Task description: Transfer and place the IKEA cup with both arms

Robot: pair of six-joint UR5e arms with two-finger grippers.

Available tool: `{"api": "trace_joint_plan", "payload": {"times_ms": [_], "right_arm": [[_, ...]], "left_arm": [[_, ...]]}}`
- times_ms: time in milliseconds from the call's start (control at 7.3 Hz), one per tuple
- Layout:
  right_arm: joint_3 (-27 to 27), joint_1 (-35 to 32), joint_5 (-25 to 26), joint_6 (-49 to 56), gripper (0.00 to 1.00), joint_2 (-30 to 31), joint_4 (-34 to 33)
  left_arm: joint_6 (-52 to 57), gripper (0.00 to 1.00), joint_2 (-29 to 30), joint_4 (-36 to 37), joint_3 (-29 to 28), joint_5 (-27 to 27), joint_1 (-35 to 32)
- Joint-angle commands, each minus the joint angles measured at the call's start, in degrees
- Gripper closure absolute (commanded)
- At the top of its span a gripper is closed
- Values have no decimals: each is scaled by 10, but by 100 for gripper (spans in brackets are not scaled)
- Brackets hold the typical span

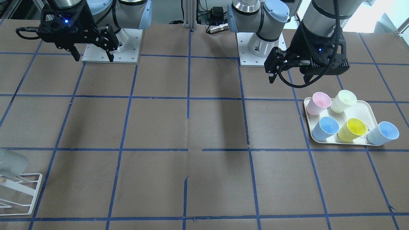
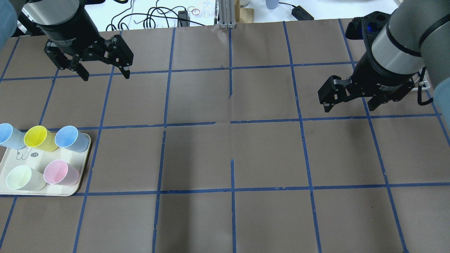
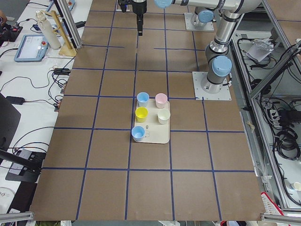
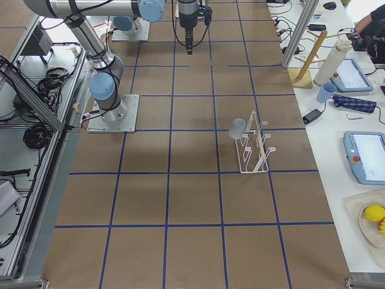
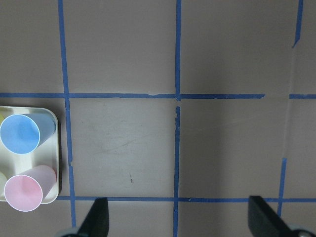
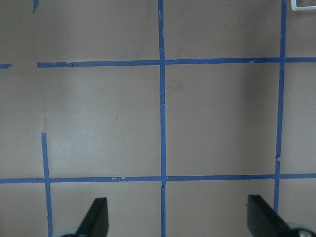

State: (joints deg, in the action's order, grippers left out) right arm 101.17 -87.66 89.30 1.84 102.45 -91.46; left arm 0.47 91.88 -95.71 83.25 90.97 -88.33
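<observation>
The pale grey IKEA cup hangs tilted on a peg of a white wire rack and also shows at the lower left edge of the front view. My right gripper is open and empty, hovering well above the table and apart from the cup; it also shows in the front view and the right wrist view. My left gripper is open and empty, high above the table beyond the tray; its wrist view shows bare table between the fingers.
A cream tray at the robot's left holds a pink cup, a cream-yellow cup, a yellow cup and two blue cups. Blue tape lines grid the brown table. The rack's base lies at the robot's right.
</observation>
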Motion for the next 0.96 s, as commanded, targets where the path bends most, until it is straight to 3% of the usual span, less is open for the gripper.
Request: {"api": "trace_joint_plan", "payload": {"times_ms": [0, 821], "right_arm": [[2, 0, -1, -7, 0, 1, 1], [3, 0, -6, -8, 0, -1, 0]], "left_arm": [[0, 0, -6, -2, 1, 1, -2], [-16, 0, -8, -4, 9, 15, -9]]}}
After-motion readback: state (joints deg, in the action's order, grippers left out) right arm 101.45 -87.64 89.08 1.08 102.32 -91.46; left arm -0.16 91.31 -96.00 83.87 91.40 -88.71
